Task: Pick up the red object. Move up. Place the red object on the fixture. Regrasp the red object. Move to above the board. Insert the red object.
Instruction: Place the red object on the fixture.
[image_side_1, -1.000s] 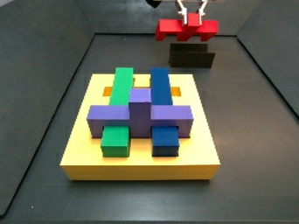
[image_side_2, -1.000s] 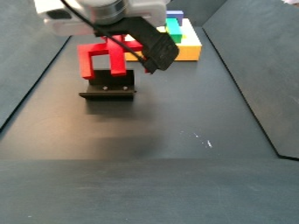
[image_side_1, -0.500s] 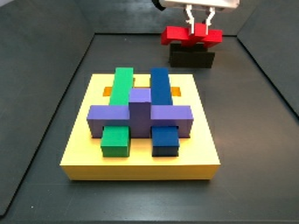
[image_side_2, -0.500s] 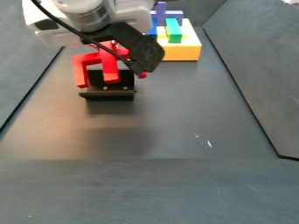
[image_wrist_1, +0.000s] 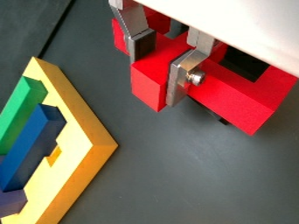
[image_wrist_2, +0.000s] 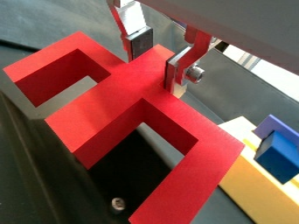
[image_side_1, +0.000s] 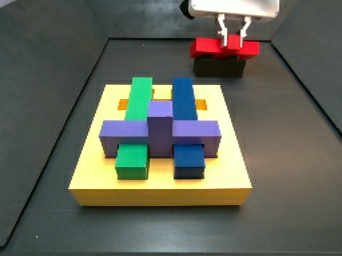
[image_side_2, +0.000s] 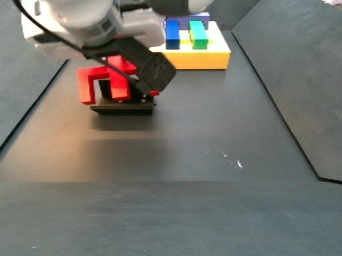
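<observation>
The red object (image_side_1: 207, 46) is held just above the fixture (image_side_1: 221, 68) at the far end of the floor, seen also in a side view as the red object (image_side_2: 96, 82) over the fixture (image_side_2: 123, 107). My gripper (image_side_1: 233, 40) comes down at a slant onto it. In both wrist views the gripper (image_wrist_1: 162, 63) (image_wrist_2: 158, 61) is shut on a prong of the red object (image_wrist_1: 152, 87) (image_wrist_2: 105, 96), with a pad on each side. The dark fixture recess (image_wrist_2: 111, 184) shows beneath it.
The yellow board (image_side_1: 94, 170) lies nearer the front with green, blue and purple blocks on it; its corner (image_wrist_1: 82, 131) is beside the fixture. Dark walls rise around the floor on the left and right.
The gripper has come down with the red object, which is now closer to the fixture but not yet set down on it. The board has not moved.
</observation>
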